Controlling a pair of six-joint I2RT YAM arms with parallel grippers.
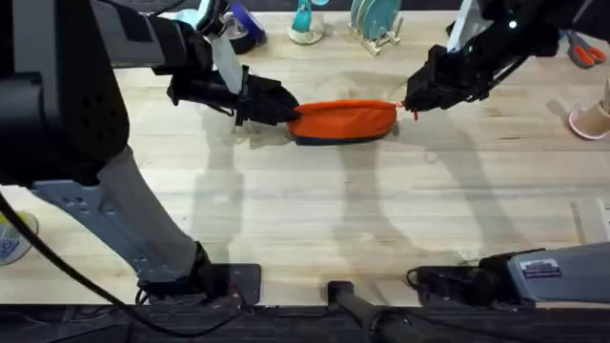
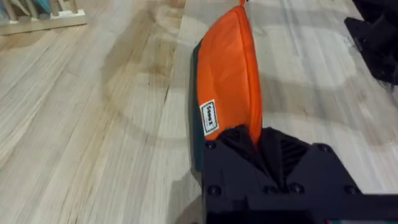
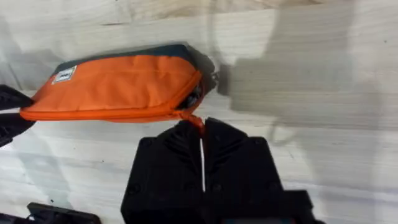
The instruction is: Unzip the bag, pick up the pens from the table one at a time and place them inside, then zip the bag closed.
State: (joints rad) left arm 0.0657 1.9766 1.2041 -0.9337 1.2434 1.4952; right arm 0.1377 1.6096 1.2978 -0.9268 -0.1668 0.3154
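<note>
Both grippers are clamping the bag (image 1: 343, 121), held upright mid-table (image 1: 305, 219): left gripper (image 1: 283, 107) pinching its end, right gripper (image 1: 408, 99) squeezing the orange zipper pull (image 3: 193, 119). That thin tab risks slipping free.

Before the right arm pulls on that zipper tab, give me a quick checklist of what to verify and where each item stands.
1. Left gripper clamped on the bag's end: ok.
2. Right gripper shut on the orange zipper pull: ok.
3. Bag held upright by the grippers: ok.
4. Zipper fully closed along the top: cannot tell.
5. Pens already inside the bag: cannot tell.
</note>
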